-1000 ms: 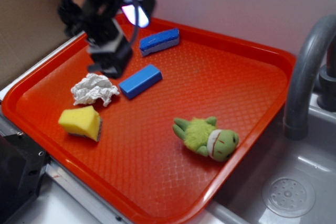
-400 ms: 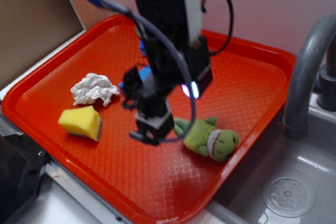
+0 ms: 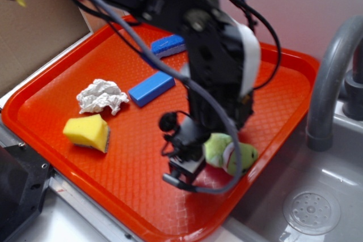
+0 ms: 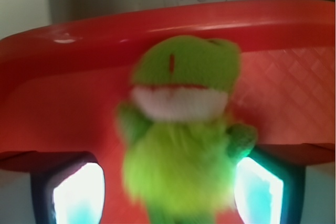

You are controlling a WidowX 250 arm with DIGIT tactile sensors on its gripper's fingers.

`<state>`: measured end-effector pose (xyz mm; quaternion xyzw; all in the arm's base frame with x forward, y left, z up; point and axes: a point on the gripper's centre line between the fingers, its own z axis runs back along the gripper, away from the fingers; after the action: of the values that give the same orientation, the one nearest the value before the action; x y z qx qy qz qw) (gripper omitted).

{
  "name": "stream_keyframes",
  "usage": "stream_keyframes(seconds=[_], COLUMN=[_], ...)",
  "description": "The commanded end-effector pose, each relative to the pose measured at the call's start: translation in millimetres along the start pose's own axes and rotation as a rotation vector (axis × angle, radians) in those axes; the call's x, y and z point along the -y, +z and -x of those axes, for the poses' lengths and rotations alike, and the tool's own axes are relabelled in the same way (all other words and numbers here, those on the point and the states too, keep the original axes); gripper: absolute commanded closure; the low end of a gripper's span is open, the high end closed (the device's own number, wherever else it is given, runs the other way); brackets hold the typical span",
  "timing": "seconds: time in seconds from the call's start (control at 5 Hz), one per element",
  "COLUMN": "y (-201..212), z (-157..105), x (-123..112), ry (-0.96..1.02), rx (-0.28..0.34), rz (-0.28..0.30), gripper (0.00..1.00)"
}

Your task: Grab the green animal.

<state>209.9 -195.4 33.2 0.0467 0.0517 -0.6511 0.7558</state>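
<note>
The green animal (image 3: 229,154), a fuzzy lime-green plush frog with a whitish neck band, lies on the orange tray (image 3: 272,100) near its right rim. In the wrist view the green animal (image 4: 181,150) fills the middle, blurred, its head toward the tray rim. My gripper (image 4: 168,190) is open and straddles its body, one lit finger on each side. The right finger is close to a limb; the left has a gap. In the exterior view my arm hides only part of the frog and the gripper (image 3: 187,171) hangs low over the tray.
On the tray lie a yellow sponge wedge (image 3: 87,132), a crumpled white paper (image 3: 102,96), a blue block (image 3: 151,88) and a blue-and-white sponge (image 3: 168,45). A grey faucet (image 3: 332,77) and sink (image 3: 312,211) stand right of the tray. Cardboard (image 3: 34,32) is at left.
My arm has swept from the tray's back left across to the frog at the right and come down over it. The frog and the other items have not moved.
</note>
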Motion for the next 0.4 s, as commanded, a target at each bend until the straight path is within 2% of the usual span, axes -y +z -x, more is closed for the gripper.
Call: stream_keyframes(seconds=[0.0, 0.2], y=[-7.4, -4.5], z=[-15.5, -11.9], x=[18.9, 19.7], ry=[-0.003, 0.021], rx=[-0.027, -0.021], rz=[-0.03, -0.03], gripper=[0.0, 1.0])
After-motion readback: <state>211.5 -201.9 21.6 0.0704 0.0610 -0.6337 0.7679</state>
